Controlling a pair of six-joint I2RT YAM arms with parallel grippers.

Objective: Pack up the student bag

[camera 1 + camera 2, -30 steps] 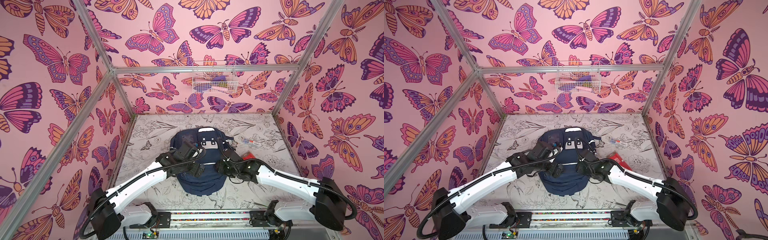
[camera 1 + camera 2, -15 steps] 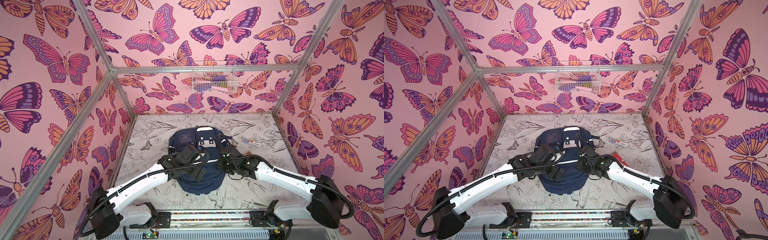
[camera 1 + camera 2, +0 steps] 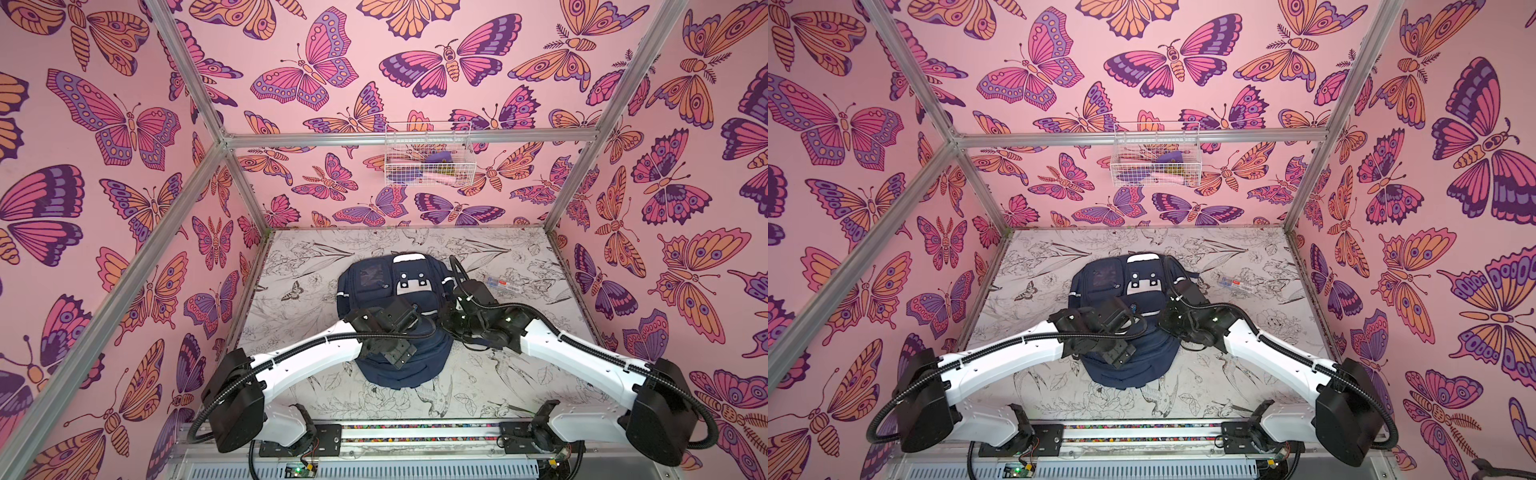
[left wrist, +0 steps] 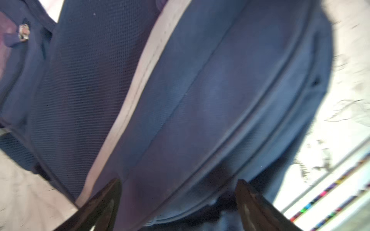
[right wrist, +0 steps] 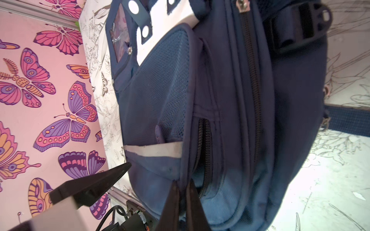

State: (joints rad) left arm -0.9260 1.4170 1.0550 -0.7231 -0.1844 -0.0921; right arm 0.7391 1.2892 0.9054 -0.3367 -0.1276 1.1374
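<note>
The student bag (image 3: 400, 374) (image 3: 1126, 375), navy with white stripes and a white patch, lies flat in the middle of the table in both top views. My left gripper (image 3: 397, 353) (image 3: 1118, 354) hangs just over its front half. The jaws are open, and blue fabric (image 4: 200, 100) and a zip seam fill the space between them (image 4: 178, 187). My right gripper (image 3: 445, 322) (image 3: 1165, 319) is at the bag's right side. It is shut (image 5: 183, 186) on a fold of bag fabric at the edge of a partly open zip (image 5: 203, 152). A mesh pocket (image 5: 160, 96) lies beside that zip.
A clear packet of pens (image 3: 498, 284) (image 3: 1238, 285) lies on the table right of the bag. A white wire basket (image 3: 428, 158) (image 3: 1156, 158) with small items hangs on the back wall. Butterfly-patterned walls enclose the table on three sides.
My right gripper has gone from partly open to shut on the bag's fabric and its arm has risen and moved slightly toward the back. The left gripper's jaws have narrowed slightly.
</note>
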